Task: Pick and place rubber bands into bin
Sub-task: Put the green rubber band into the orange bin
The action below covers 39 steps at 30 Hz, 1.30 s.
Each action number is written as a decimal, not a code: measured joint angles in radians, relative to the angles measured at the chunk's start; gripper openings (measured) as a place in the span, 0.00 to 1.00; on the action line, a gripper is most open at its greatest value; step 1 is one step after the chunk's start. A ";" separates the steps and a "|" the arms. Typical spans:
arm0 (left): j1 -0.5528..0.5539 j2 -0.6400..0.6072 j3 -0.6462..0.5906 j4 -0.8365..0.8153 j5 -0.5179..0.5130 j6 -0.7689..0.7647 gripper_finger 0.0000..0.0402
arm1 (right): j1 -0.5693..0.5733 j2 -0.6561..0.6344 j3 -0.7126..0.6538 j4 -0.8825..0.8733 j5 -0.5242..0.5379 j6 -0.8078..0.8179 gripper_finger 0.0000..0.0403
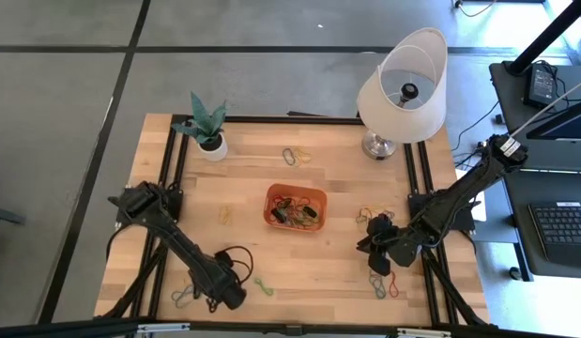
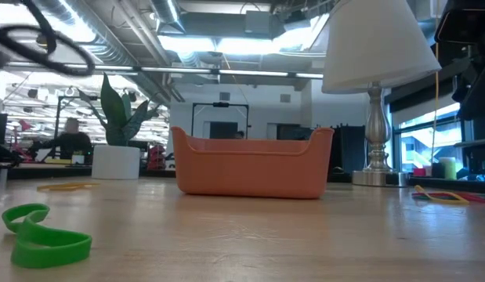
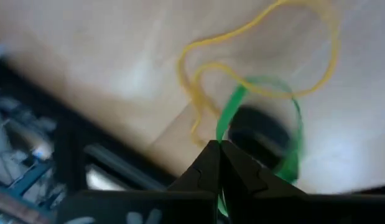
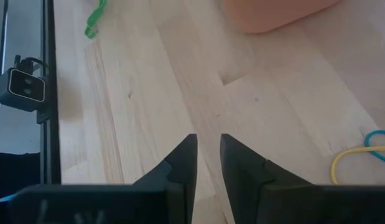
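Left gripper [image 3: 218,144], at the table's near-left corner, has its fingers pressed together on a green rubber band [image 3: 290,134] that crosses a yellow band [image 3: 254,56]. Centre: the orange bin [image 1: 296,207] sits on the wooden table [image 1: 309,268] with several bands inside; a loose green band [image 2: 40,235] lies near the front edge. Right gripper [image 4: 208,146], low over bare wood right of the bin, shows a narrow gap and grips nothing. Lamp [image 1: 403,89] stands at the far right.
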 joint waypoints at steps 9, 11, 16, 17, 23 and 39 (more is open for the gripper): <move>0.001 -0.116 0.075 -0.119 -0.016 -0.010 0.01 | 0.000 0.000 0.000 -0.001 0.053 -0.004 0.18; 0.001 -0.146 0.076 -0.120 -0.058 -0.039 0.01 | 0.000 0.000 0.000 -0.001 0.055 -0.004 0.18; 0.029 -0.197 0.076 -0.115 -0.190 -0.067 0.01 | 0.000 0.000 0.000 0.003 0.055 0.000 0.18; 0.043 -0.204 0.076 -0.115 -0.215 -0.052 0.01 | 0.000 0.000 0.000 0.005 0.055 0.000 0.18; 0.185 -0.231 0.082 -0.104 -0.330 0.147 0.01 | 0.000 0.000 0.000 0.008 0.056 0.000 0.18; 0.671 -0.161 0.232 0.215 -0.484 1.017 0.01 | -0.002 0.000 0.000 0.018 0.103 0.056 0.18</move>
